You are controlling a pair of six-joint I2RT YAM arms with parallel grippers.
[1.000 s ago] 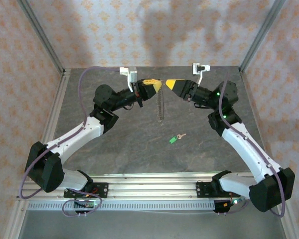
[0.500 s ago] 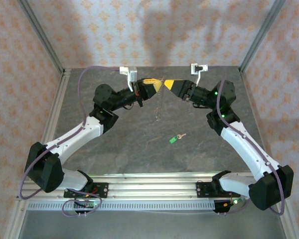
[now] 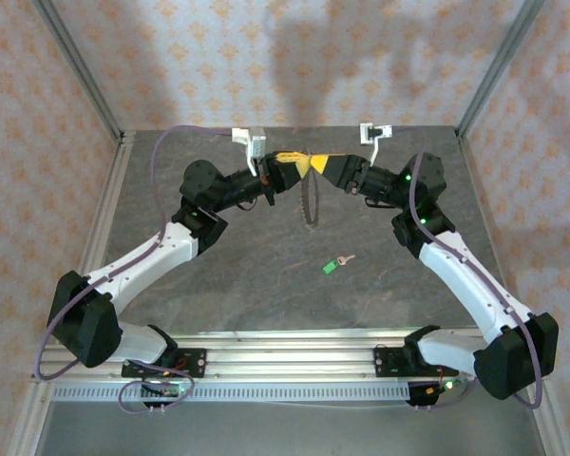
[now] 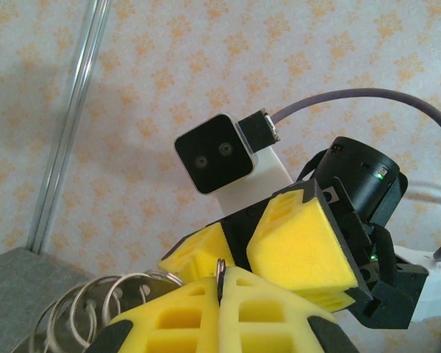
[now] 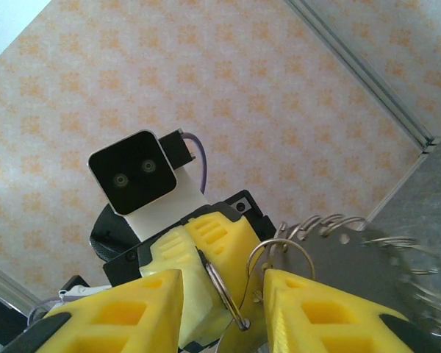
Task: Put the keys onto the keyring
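Over the far middle of the grey, stone-patterned table (image 3: 228,275), the left gripper (image 3: 296,162) and the right gripper (image 3: 321,161) are meeting almost tip to tip, raised clear of the surface. The keyring (image 3: 309,201) is hanging down from between them, showing from above as a thin dark loop seen nearly edge-on. In the left wrist view the left gripper's yellow fingers (image 4: 279,312) are pressing together on a strand of the keyring, with more of its silvery wire bunching just to their left. In the right wrist view the right gripper's fingers (image 5: 117,312) are standing apart, and the left gripper's tip and loops of the keyring are sitting in the gap. One loop is lying beside the right-hand finger, though whether it is touching I cannot tell.

The key (image 3: 334,265), green-headed, is lying flat on the table nearer the arm bases, well apart from the keyring and both grippers.

A purple cable (image 3: 157,157) is arching over the left arm, and green lights (image 3: 416,177) are glowing on the right arm. Aluminium posts (image 3: 76,66) are rising at the far corners against orange-flowered wallpaper (image 3: 266,57). A slotted rail (image 3: 285,347) is running along the near edge.
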